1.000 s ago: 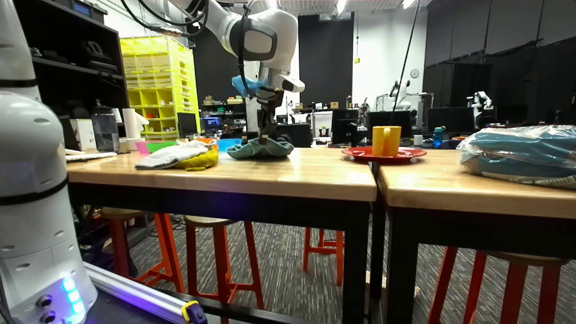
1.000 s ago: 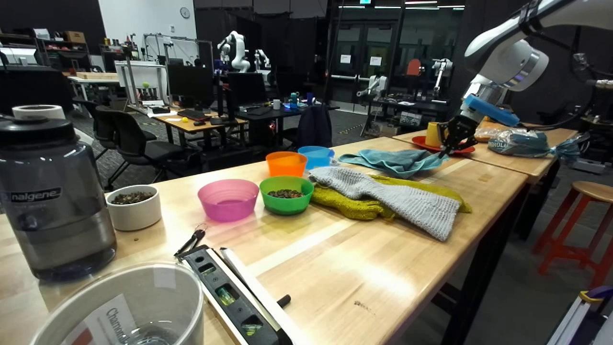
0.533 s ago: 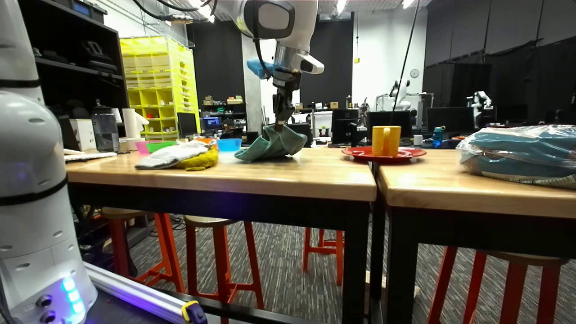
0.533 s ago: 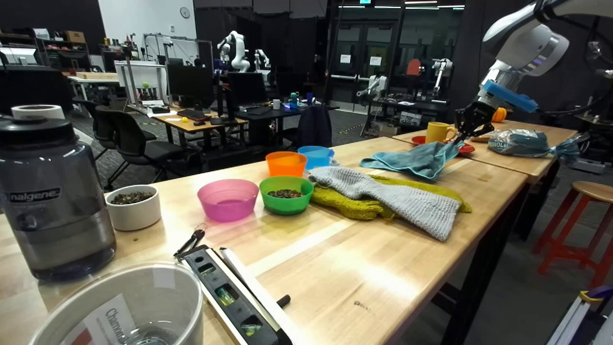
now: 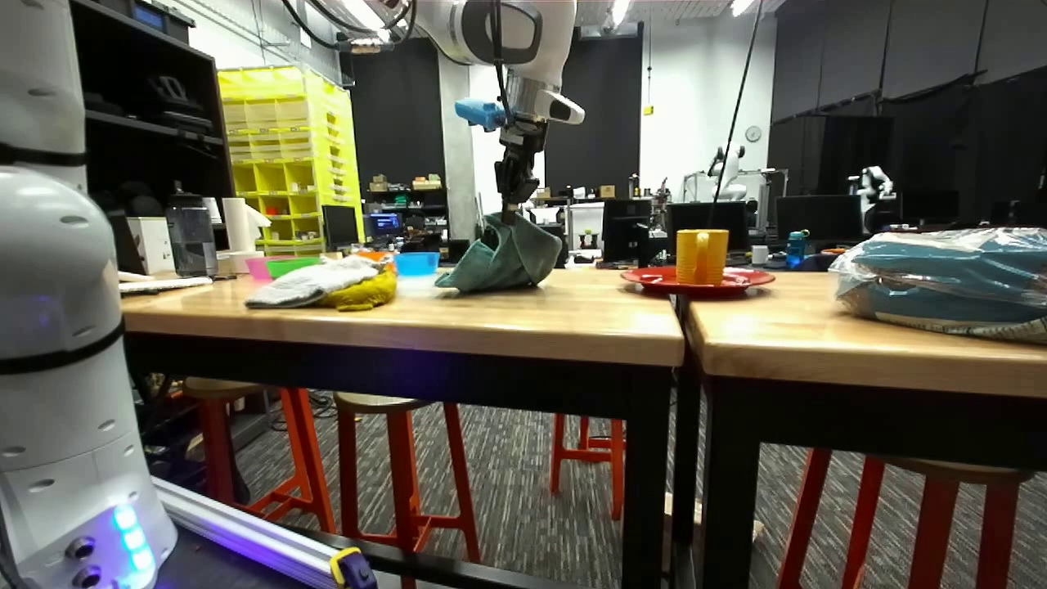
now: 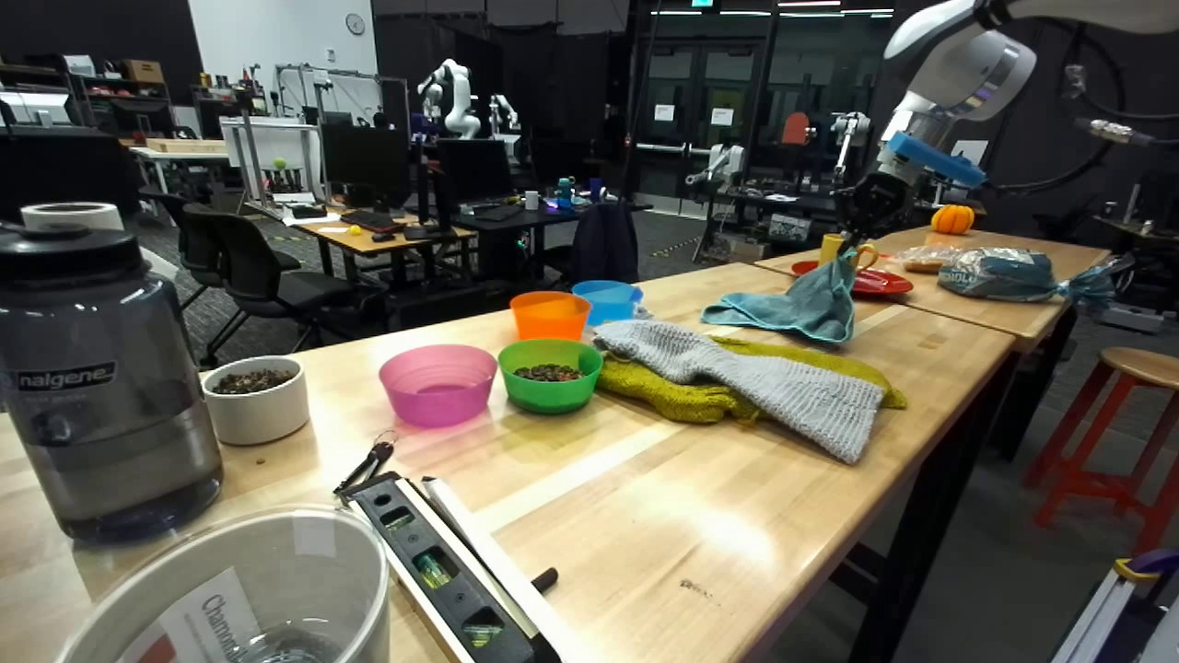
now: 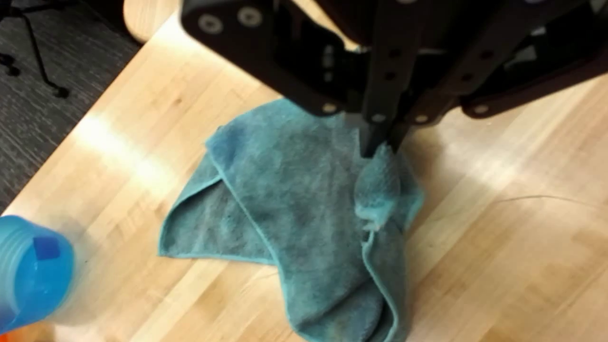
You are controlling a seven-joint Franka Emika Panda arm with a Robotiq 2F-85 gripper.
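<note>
On the bench (image 6: pixel 636 534) I saw a grey knitted cloth (image 6: pixel 764 373), which lay across an olive cloth (image 6: pixel 659 394). Beside them stood a green bowl (image 6: pixel 550 394), then a pink bowl (image 6: pixel 437 394). Farther along, a yellow mug (image 5: pixel 702 257) stood on a red plate (image 5: pixel 743 282).

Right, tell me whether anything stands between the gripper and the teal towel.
Nothing visible does: the gripper is shut directly on a pinched-up fold of the teal towel. The blue plastic bowl stands apart from both, at the left edge of the wrist view.
</note>
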